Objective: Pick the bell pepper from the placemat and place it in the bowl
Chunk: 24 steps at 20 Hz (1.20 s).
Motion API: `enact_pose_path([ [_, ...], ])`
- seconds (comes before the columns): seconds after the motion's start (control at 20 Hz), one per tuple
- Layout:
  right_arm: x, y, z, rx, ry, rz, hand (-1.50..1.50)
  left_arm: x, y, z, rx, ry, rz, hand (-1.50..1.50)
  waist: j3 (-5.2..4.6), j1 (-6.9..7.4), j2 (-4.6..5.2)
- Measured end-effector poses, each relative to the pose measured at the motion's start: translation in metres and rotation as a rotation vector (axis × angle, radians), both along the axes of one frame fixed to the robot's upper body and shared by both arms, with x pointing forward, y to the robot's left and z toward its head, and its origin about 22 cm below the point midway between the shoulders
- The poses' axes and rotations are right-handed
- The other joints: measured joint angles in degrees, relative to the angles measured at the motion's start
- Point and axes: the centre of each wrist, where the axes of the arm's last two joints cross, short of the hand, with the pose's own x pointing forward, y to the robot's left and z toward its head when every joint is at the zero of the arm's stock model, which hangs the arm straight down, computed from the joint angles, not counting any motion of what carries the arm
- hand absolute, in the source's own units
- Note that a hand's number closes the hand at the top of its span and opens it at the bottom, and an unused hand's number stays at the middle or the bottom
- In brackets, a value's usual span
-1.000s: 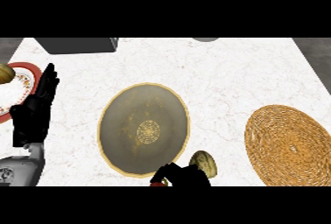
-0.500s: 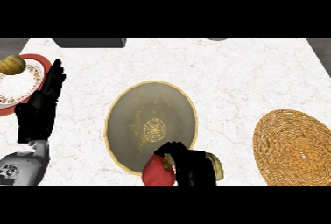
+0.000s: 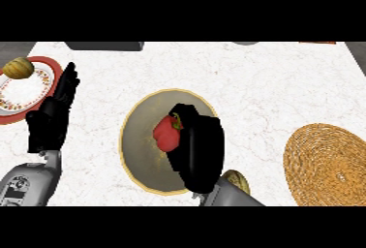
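The red bell pepper (image 3: pixel 167 134) with its green stem is held over the middle of the olive bowl with a gold rim (image 3: pixel 137 150). My right hand (image 3: pixel 197 151) curls round the pepper's right side and covers the bowl's right part. I cannot tell whether the pepper touches the bowl's bottom. The round woven placemat (image 3: pixel 330 163) lies at the right with nothing on it. At the left, between the bowl and a plate, my left hand (image 3: pixel 53 121) rests open with fingers pointing up.
A red-rimmed patterned plate (image 3: pixel 30 92) at the far left carries a yellowish round food item (image 3: pixel 18 68). A tan rounded object (image 3: pixel 236 182) shows beside my right forearm. A dark box (image 3: pixel 104 46) stands at the counter's back edge.
My right hand has carried the pepper from the bowl's near rim up over the bowl's middle. The left hand keeps its resting pose.
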Motion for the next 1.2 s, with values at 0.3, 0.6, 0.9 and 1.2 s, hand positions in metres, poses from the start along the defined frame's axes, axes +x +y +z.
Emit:
enact_pose_path([
  [0.3, 0.048, -0.007, -0.020, -0.013, 0.065, -0.088, 1.50, 0.002, 0.003, 0.001, -0.003, -0.004, -0.009, 0.00, 0.09, 0.29, 0.23],
  [0.6, 0.075, -0.017, -0.037, 0.128, 0.196, -0.075, -1.50, -0.001, -0.004, 0.005, -0.003, -0.006, -0.025, 0.00, 0.16, 1.05, 0.47],
  [0.9, 0.087, -0.020, -0.045, 0.273, 0.168, 0.025, -1.50, 0.000, -0.004, 0.009, -0.001, -0.009, -0.022, 0.00, 0.18, 1.06, 0.51],
  [1.2, 0.090, -0.029, -0.043, 0.399, 0.097, 0.060, -1.50, 0.001, 0.001, 0.004, -0.001, 0.000, -0.001, 0.00, 0.14, -0.17, 0.18],
])
